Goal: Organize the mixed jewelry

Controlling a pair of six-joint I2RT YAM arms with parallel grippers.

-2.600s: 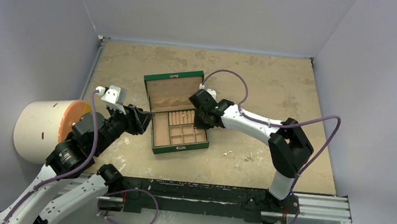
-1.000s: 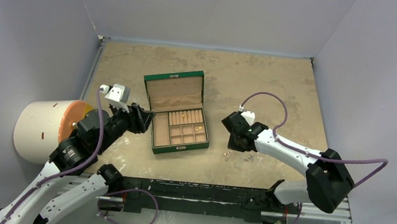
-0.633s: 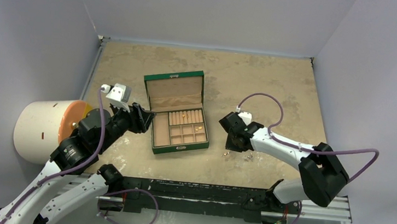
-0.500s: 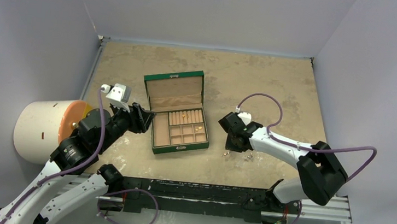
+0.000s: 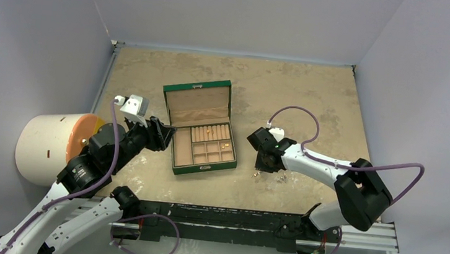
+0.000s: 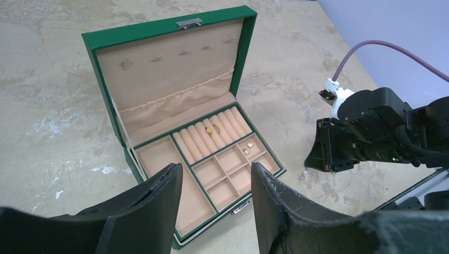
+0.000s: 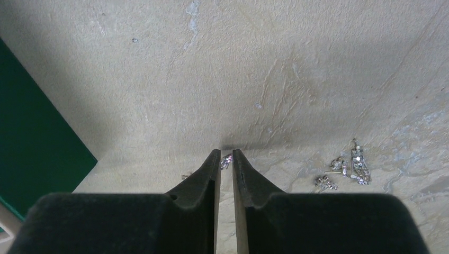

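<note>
Top external: left arm is folded low with the elbow out. Its black two-finger left gripper [image 5: 161, 134] sits level, just beside the left wall of the open green hinged jewellery box [image 5: 196, 107], jaws spread, nothing between them. Right arm reaches low across the near side of the table with the wrist pitched down. The right gripper [image 5: 260, 166] is nose-down on the tan mottled stone-look tabletop [image 5: 312, 98], just right of the box and apart from it. Right wrist: black matte fingers [image 7: 204, 180] are tapered wedges, drawn almost together with a thin slit left. A tiny silvery faceted piece [image 7: 226, 161] lies on the table right at the tip gap; can't tell if it's pinched or only touched. A small silvery sparkly cluster [image 7: 352, 164] lies loose on the tabletop to the right of the tips, near but apart. Left wrist: the box is green outside with tan velvety lining, and the lid stands open with a gathered pocket. The base is split into a row of padded ring rolls, a long left tray and small square cells. Gold pieces [image 6: 212, 128] are tucked in the ring rolls. Two small gold bits [image 6: 247, 148] sit in the square cell next to the rolls' right end. A purple cable [image 5: 298, 112] loops off the right wrist.
</note>
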